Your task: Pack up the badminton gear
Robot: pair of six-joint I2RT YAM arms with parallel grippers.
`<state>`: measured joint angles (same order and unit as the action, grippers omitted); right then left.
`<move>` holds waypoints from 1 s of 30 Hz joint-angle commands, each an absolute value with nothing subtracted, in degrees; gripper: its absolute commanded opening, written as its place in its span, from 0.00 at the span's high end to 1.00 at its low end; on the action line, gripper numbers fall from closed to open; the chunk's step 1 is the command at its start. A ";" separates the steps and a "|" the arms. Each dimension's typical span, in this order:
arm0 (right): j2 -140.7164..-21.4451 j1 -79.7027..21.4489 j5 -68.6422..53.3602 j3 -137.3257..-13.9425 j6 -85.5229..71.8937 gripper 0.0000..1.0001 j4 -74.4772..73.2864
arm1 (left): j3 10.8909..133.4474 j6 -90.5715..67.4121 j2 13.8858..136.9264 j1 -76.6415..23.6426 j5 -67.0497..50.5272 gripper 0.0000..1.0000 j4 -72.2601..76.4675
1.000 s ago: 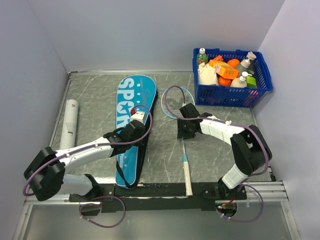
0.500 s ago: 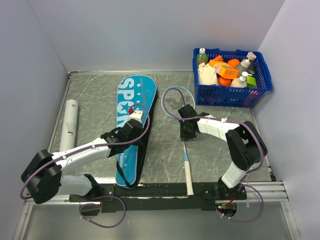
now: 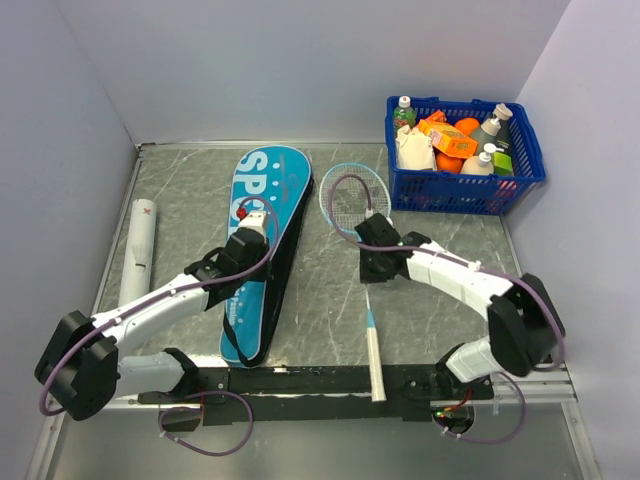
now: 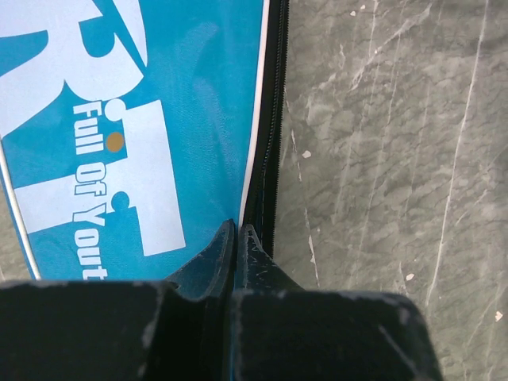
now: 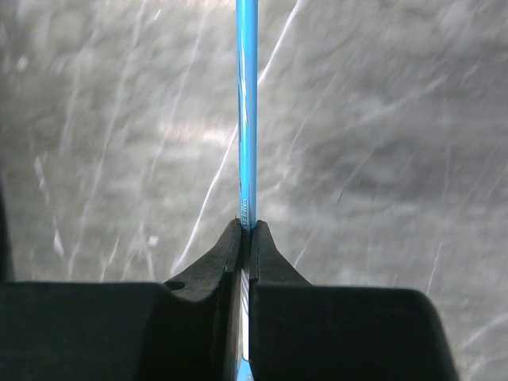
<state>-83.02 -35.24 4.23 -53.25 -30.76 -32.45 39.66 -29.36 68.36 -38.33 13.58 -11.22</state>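
The blue bag (image 3: 262,190) lettered SPORT lies slanted at mid-left of the table. My left gripper (image 3: 258,242) is shut on the bag's right edge beside its black zipper, as the left wrist view shows (image 4: 236,232); the bag's blue face (image 4: 159,119) fills that view's left. One blue-and-white racket (image 3: 351,196) lies right of the bag, handle towards the near edge. My right gripper (image 3: 368,270) is shut on its thin blue shaft (image 5: 246,119), which runs straight out between the jaws (image 5: 246,226). The white tube (image 3: 137,250) with a red mark lies at the far left. No shuttlecocks show.
A blue mesh basket (image 3: 520,175) full of bottles and packets stands at the back right, close to the racket's head. Grey walls close in the table on three sides. A black rail (image 3: 300,378) runs along the near edge.
My left gripper has moved left and away, dragging the bag with it so it slants more. My right gripper has closed on the racket's shaft and risen slightly.
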 commanded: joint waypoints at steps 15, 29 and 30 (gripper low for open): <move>-68.38 -57.30 13.27 -48.16 -49.13 1.00 -47.11 | 45.00 -30.76 63.81 -37.00 9.32 0.99 -6.42; -82.17 -61.08 10.46 -58.44 -46.15 1.00 -42.89 | 43.68 -31.64 62.05 -37.00 7.82 0.99 -5.45; -83.31 -61.26 10.37 -60.54 -45.19 1.00 -42.80 | 43.68 -31.73 62.14 -37.09 7.74 0.99 -5.36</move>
